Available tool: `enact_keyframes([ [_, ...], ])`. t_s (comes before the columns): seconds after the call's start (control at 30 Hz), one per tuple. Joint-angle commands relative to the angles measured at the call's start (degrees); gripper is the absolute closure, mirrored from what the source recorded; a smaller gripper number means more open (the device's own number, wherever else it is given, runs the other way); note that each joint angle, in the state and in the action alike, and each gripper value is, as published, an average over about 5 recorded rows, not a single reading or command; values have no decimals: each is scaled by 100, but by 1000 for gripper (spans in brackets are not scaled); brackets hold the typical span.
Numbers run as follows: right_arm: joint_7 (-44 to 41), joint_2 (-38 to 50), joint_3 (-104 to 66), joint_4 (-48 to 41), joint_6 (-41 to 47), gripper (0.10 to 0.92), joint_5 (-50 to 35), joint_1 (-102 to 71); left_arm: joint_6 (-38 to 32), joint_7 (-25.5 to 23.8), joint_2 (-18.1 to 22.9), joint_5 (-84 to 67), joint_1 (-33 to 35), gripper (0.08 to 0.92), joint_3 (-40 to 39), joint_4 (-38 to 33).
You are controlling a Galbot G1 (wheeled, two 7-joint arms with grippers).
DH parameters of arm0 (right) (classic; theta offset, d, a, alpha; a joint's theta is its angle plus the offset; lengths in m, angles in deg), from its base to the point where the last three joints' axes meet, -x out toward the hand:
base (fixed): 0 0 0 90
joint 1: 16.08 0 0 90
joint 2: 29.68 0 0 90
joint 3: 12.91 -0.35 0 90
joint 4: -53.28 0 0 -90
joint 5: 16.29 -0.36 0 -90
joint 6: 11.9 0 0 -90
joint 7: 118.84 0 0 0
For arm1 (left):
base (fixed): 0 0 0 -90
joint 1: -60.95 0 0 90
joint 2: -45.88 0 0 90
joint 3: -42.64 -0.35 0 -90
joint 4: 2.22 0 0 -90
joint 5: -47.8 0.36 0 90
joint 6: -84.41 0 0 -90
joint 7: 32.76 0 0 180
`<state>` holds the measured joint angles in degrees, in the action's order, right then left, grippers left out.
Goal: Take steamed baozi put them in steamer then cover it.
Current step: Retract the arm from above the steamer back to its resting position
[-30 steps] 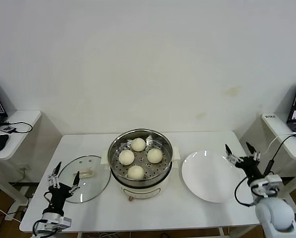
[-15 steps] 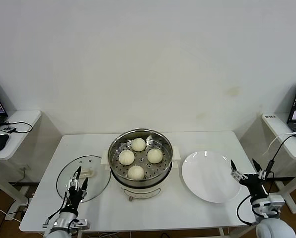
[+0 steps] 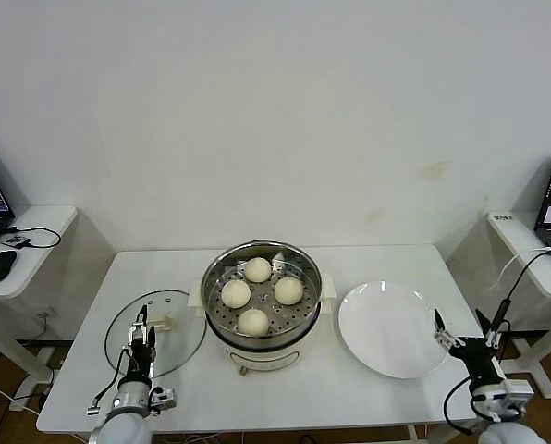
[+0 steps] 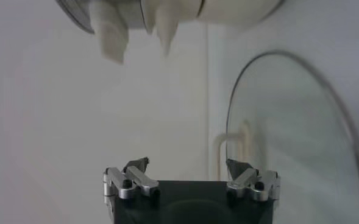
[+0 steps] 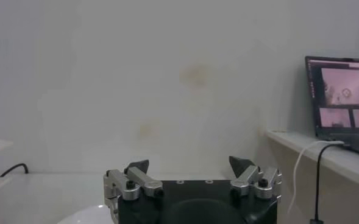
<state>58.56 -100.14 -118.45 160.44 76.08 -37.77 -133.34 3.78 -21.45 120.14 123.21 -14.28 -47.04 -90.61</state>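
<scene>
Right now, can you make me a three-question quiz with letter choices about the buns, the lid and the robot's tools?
1. Where are the steamed baozi?
A. on the white plate
B. in the steamer
C. on the side desk

2. How many buns are there?
A. two
B. three
C. four

3. What is the cover doing?
A. lying on the table beside the steamer
B. sitting on top of the steamer
C. held up by the left tool

Answers:
1. B, the buns sit on the holed tray inside the steamer, and the plate is bare.
2. C, four round buns show in the head view.
3. A, the cover lies flat at the steamer's left; the left tool hangs open over its near edge, gripping nothing. The right tool is open near the plate's right edge.
</scene>
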Motion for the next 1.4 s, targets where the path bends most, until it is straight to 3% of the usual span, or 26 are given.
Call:
enact_keyframes([
  [0.03, 7, -57, -28, 25, -31, 203, 50, -95, 603, -174, 93, 242, -345, 177, -113, 293],
  [0.73, -42, -108, -25, -65, -92, 203, 117, -176, 722, -285, 213, 109, -845, 177, -111, 792],
  [1.4, -67, -138, -12, -79, -119, 203, 165, -239, 606, 28, 348, -156, -1261, 177, -1, 1293],
])
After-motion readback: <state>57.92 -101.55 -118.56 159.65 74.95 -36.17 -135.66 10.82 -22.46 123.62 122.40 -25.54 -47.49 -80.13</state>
